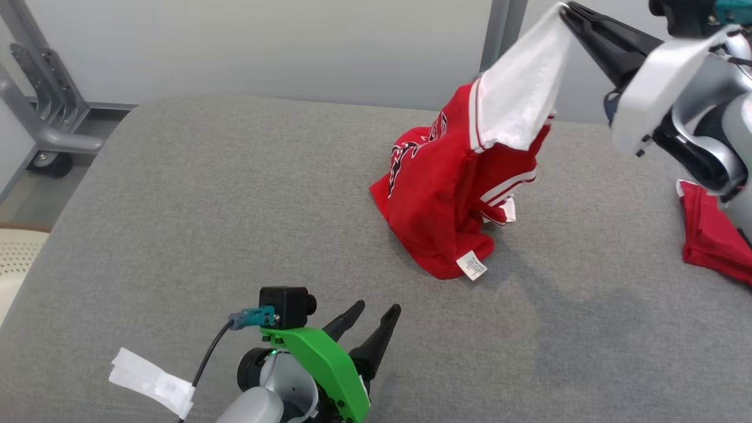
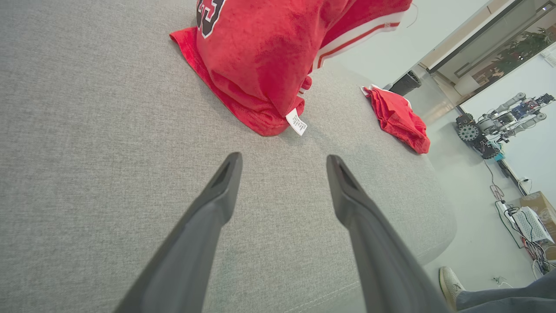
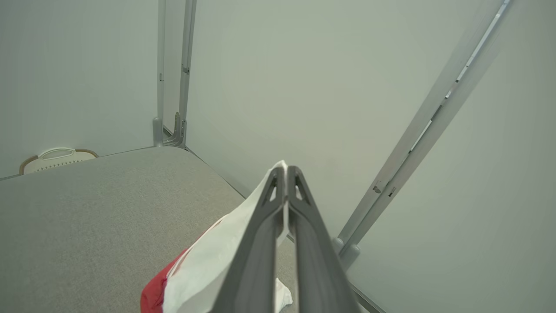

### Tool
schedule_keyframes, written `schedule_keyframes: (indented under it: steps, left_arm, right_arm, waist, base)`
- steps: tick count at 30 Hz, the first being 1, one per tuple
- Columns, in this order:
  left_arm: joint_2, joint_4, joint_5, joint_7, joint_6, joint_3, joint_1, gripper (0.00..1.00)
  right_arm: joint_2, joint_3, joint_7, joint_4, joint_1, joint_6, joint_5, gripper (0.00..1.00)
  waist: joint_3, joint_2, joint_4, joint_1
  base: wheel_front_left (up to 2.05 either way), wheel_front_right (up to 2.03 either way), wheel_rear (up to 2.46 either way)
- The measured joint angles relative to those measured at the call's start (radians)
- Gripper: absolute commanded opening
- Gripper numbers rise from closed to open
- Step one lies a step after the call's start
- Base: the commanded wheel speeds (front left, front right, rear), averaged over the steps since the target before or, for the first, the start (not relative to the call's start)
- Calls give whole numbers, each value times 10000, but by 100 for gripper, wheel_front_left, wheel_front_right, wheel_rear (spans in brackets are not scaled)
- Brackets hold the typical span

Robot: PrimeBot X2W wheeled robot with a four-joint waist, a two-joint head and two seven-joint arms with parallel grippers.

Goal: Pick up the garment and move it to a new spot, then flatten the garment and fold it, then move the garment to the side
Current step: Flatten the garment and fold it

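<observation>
Garment, a red jersey with white trim, is hanging from the right hand, which is pinching a white part of the cloth between fully closed fingers, raised above the far right of the surface. Most of the fabric is trailing down from that grip, and its lower folds are resting in a crumpled heap on the surface, right of the middle, with a label lying at the near edge of the heap. The left hand is hovering low over the near part of the surface with its fingers spread wide, gripping nothing and sitting well apart from the heap. Judging by this, the first step is only partly under way: the robot is holding the garment and lifting one end, but the bottom is touching the surface, so the cloth is not yet hanging free or travelling to a new spot. Everything after that is waiting: the fabric is bunching rather than lying flat, no fold is showing, and nothing is pointing to a move to the side. A second red cloth is lying at the right edge, partly behind the right arm; I cannot tell whether it is playing any part in this task
</observation>
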Motion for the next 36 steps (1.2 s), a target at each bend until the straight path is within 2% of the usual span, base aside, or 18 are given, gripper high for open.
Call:
schedule_keyframes:
  steps: [8, 13, 17, 29, 36]
  left_arm:
    - [15, -382, 0, 0, 48, -19, 187, 100]
    - [2, -589, 29, 0, 88, -58, 185, 100]
    - [0, -640, 44, 4, 98, -65, 175, 100]
    - [25, -685, 98, 17, 123, -36, 158, 100]
    - [67, -704, 102, 58, 127, -12, 136, 100]
  right_arm:
    - [-1321, -614, -173, 512, 2291, -840, 497, 0]
    - [-1475, -1011, -717, 805, 3736, -1383, 991, 0]
    - [-1406, -1202, -1206, 974, 4632, -1689, 1241, 0]
    - [-1356, -1390, -2243, 1457, 6210, -1983, 1250, 0]
    - [-855, -1442, -2644, 1732, 6706, -2052, 1528, 0]
  waist:
    - [187, 0, -868, 0]
    - [485, 0, -1294, 0]
    - [766, 0, -1526, 0]
    - [1262, 0, -1853, 0]
    - [1401, 0, -1946, 0]
  base:
    - [0, 0, 0]
    - [0, 0, 0]
    - [0, 0, 0]
    - [0, 0, 0]
    - [0, 0, 0]
